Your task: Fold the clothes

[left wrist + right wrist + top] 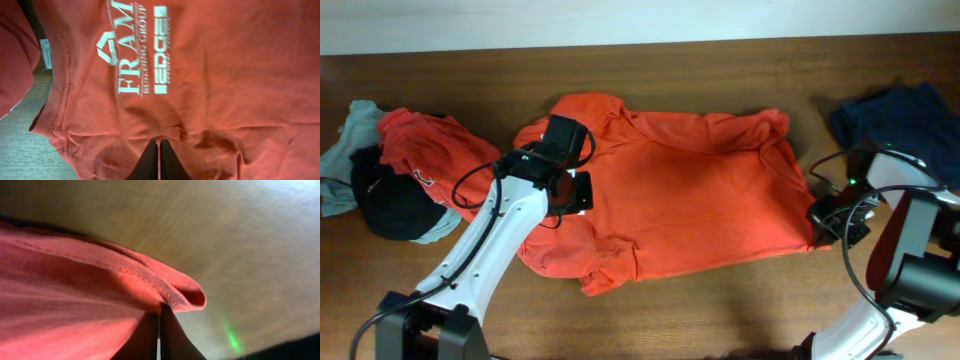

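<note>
Your table (720, 320) carries the orange-red T-shirt (690, 190) spread across its middle, wrinkled, with white lettering (135, 60) on it. At the left end lies a heap: red garment (425, 150), black garment (385, 200), grey-green garment (350, 130). A navy garment (900, 120) lies far right. Your left gripper (159, 142) hovers empty above the shirt, fingers together. Your right gripper (160, 309) is clamped on the shirt's right hem.

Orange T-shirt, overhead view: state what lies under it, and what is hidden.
Under the orange T-shirt only the wooden table shows around its edges. Anything beneath its middle is covered.
</note>
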